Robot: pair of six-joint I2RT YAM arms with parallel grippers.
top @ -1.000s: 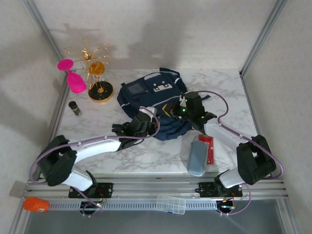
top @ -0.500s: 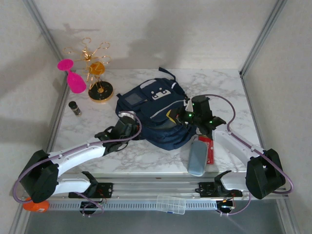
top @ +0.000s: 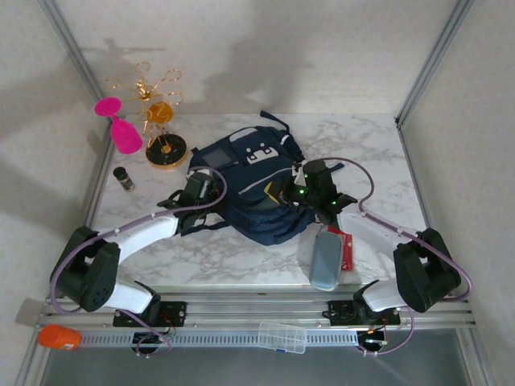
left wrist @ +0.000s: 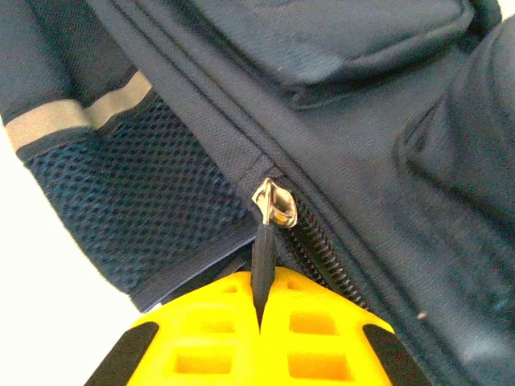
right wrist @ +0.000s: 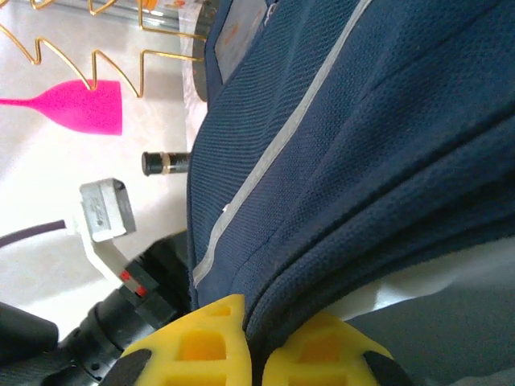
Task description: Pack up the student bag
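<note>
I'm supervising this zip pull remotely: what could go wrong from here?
The left gripper pinches only the thin zipper pull, which could slip out. The right gripper holds just a fold of the student bag; if that slides, the bag may drag along instead of the zip running, perhaps toward the gold stand.

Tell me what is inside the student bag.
Visible: navy outer fabric of the student bag and a zipper pull pinched by the left gripper. The interior is covered; contents cannot be seen.
</note>
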